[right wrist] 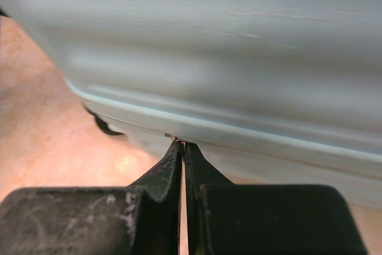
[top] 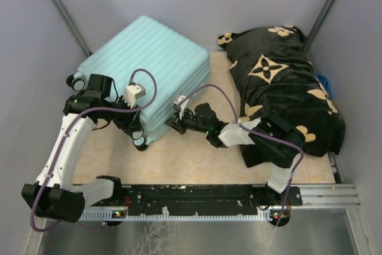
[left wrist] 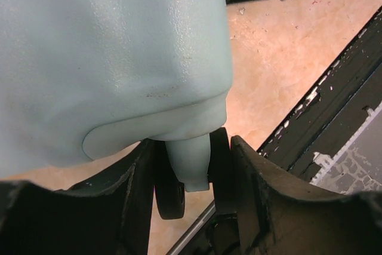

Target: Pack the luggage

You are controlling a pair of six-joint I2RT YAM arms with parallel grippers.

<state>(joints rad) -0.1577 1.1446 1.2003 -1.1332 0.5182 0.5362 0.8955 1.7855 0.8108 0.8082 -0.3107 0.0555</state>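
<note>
The luggage [top: 152, 58] lies shut just left of the blanket [top: 280, 94], and the right gripper [right wrist: 182, 144], fingers pressed together at its seam [right wrist: 250, 131], should draw the zip along it while the left gripper [left wrist: 191, 147], fingers either side of a wheel [left wrist: 170, 198] — squeezing or not, I cannot tell — stops it sliding.

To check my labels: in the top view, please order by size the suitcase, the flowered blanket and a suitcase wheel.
Suitcase and flowered blanket: look alike, not ranked.
Suitcase wheel: clearly smallest.
</note>
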